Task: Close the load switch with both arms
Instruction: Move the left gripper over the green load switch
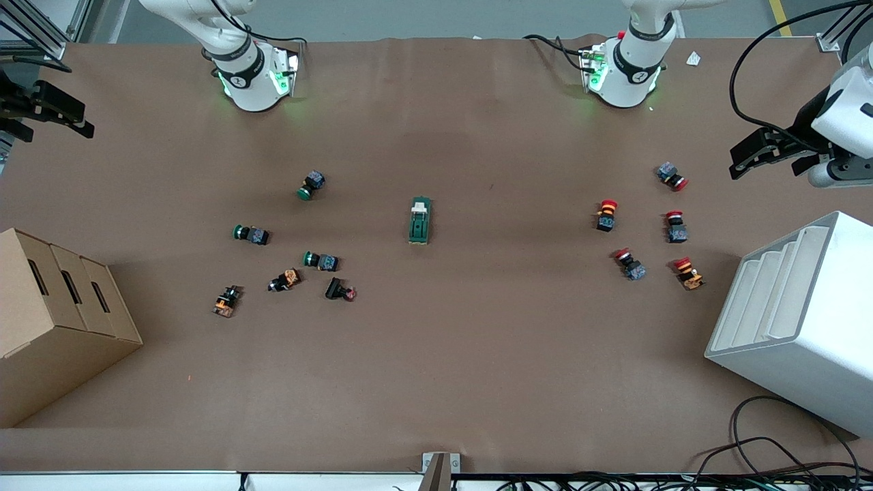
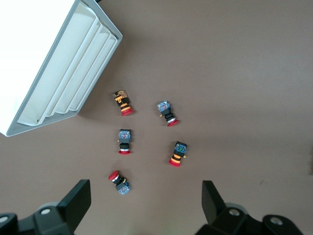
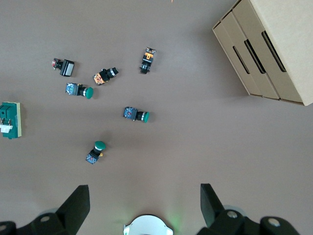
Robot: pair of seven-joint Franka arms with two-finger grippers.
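The load switch (image 1: 419, 221), a narrow dark-green block with a cream lever piece at the end toward the robot bases, lies flat at the table's middle. It also shows at the edge of the right wrist view (image 3: 10, 120). My left gripper (image 1: 747, 158) hangs open and empty high over the left arm's end of the table; its wrist view shows the black fingers (image 2: 78, 198) wide apart. My right gripper (image 1: 76, 117) hangs open and empty high over the right arm's end; its fingers (image 3: 78, 200) are wide apart. Both grippers are well away from the switch.
Several green-capped and orange push buttons (image 1: 320, 260) lie toward the right arm's end, several red-capped ones (image 1: 631, 264) toward the left arm's end. A cardboard box (image 1: 54, 320) stands at the right arm's end and a white slotted bin (image 1: 798, 320) at the left arm's end.
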